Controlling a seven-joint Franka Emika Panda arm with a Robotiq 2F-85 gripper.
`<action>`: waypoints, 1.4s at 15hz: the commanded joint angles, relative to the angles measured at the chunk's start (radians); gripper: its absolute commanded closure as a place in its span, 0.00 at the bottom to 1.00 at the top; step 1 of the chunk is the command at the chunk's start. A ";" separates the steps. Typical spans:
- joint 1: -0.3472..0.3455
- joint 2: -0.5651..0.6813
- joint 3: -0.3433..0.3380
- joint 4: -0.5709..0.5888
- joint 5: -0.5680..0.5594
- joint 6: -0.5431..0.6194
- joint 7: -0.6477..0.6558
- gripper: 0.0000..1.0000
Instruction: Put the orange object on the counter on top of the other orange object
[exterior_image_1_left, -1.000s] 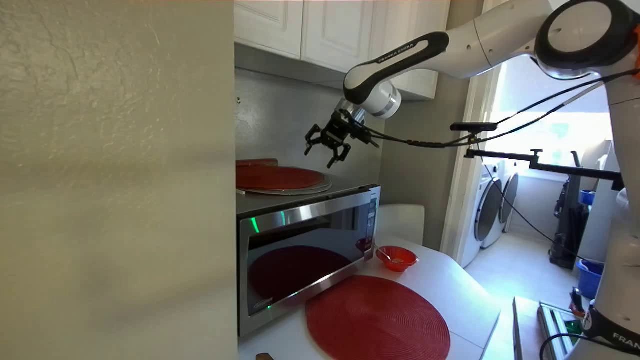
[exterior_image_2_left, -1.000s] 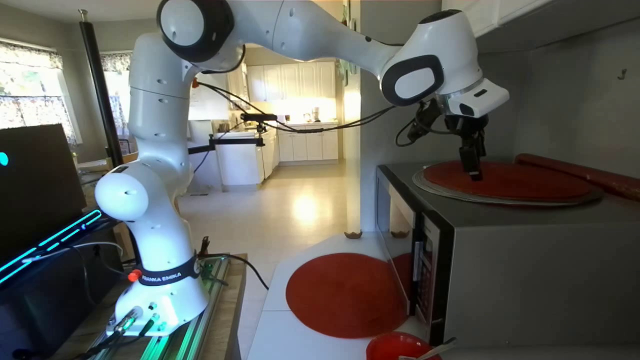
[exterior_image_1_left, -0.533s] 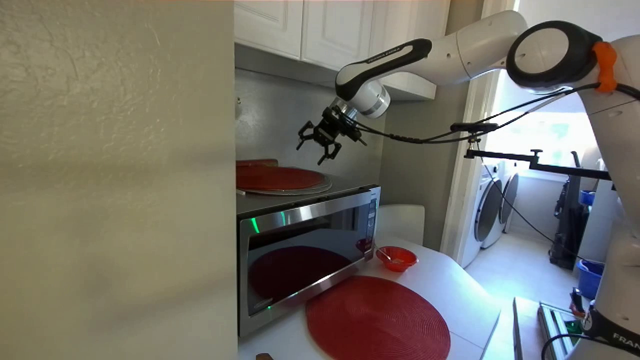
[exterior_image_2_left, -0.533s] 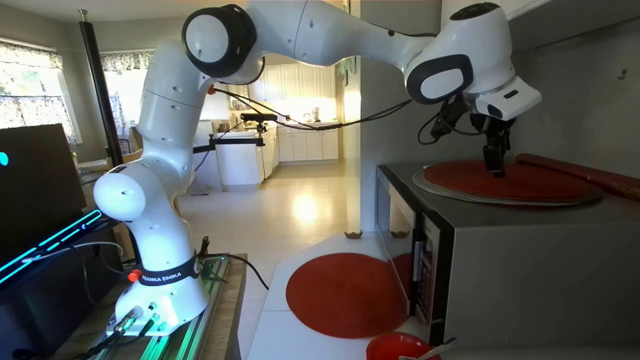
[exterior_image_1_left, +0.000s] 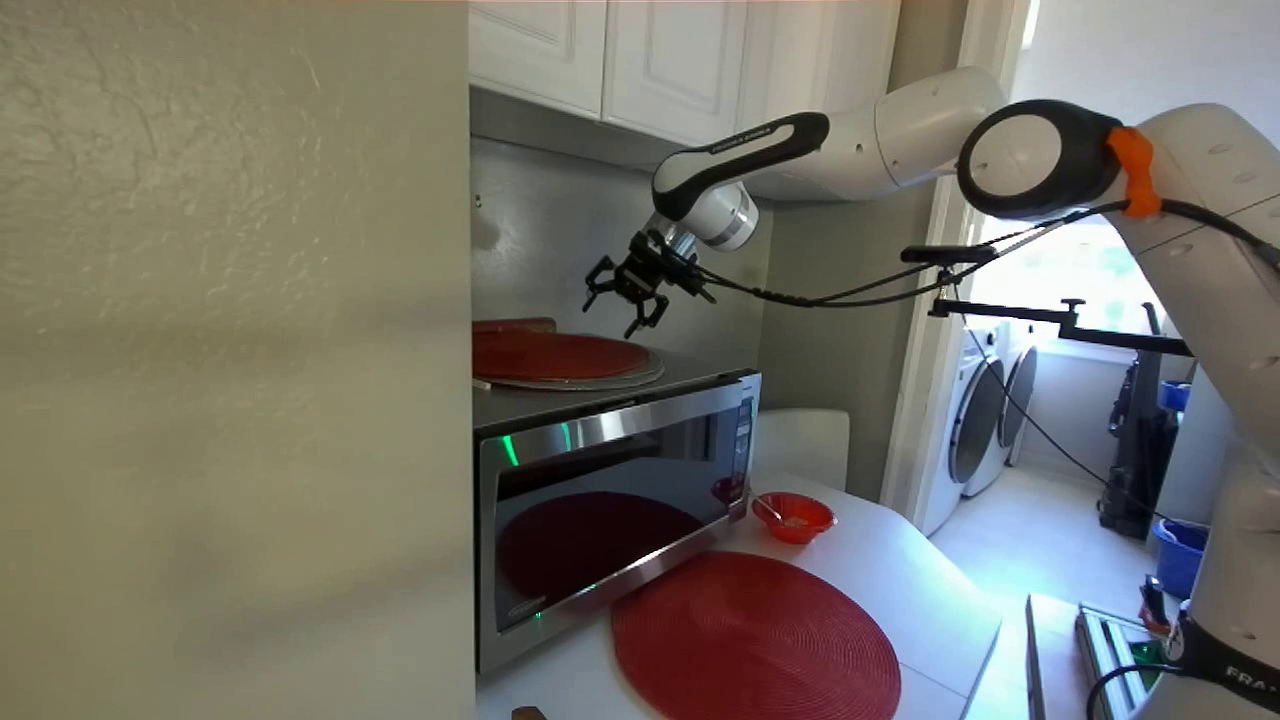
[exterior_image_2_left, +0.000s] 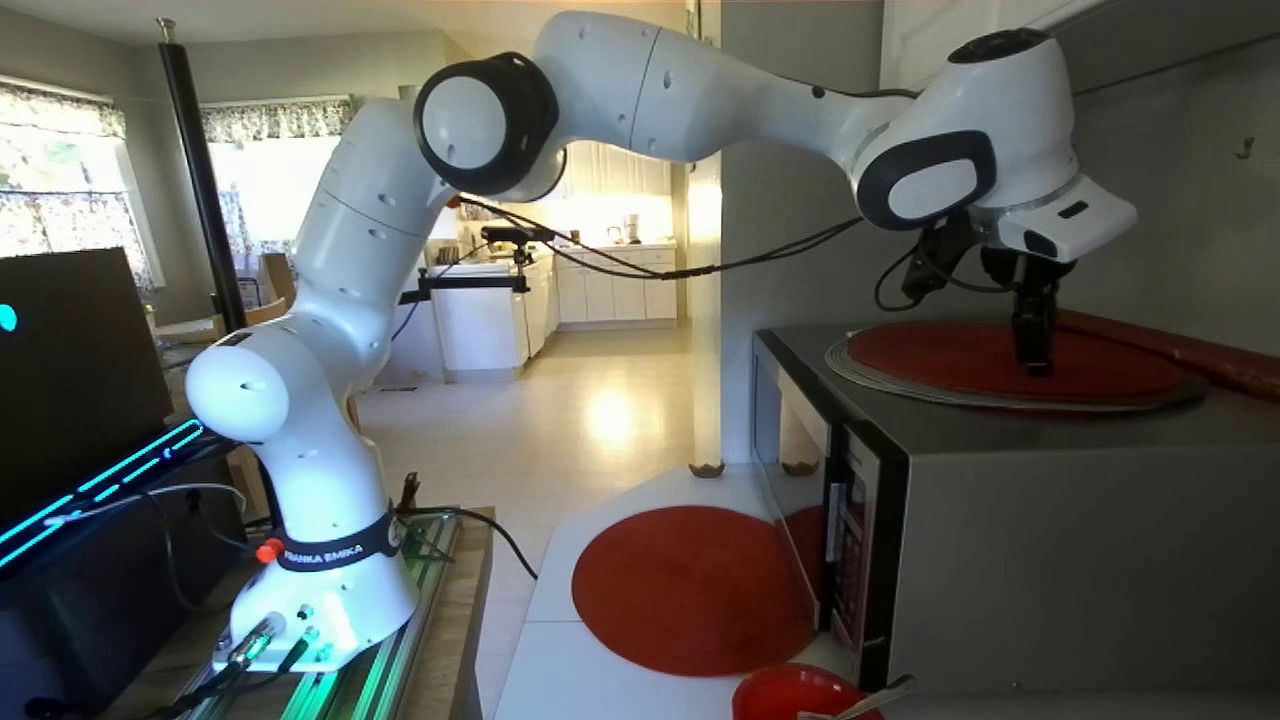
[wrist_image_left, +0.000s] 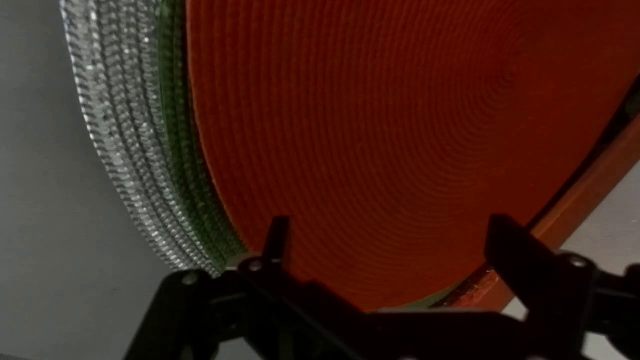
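Claw (wrist_image_left: 387, 232) hangs up there, jaws wide apart above the upper red-orange mat (exterior_image_2_left: 930, 352) | it tops a stack (wrist_image_left: 127, 150) on the microwave (exterior_image_2_left: 1080, 560) | lower red-orange mat (exterior_image_2_left: 690, 590) lies flat on the bench (exterior_image_2_left: 555, 660)

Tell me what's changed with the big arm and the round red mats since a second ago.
The white arm has reached farther over the microwave toward the wall behind it, its elbow sinking lower. Its fingers travelled along, spread apart; nothing was taken hold of or let go. The upper mat, the lower mat on the counter and the red bowl stayed as they were.
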 joint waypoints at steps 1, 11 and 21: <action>-0.016 0.080 0.001 0.132 -0.041 -0.056 0.022 0.00; -0.030 0.151 -0.005 0.246 -0.096 -0.124 0.023 0.00; -0.026 0.168 -0.005 0.264 -0.122 -0.144 0.021 0.00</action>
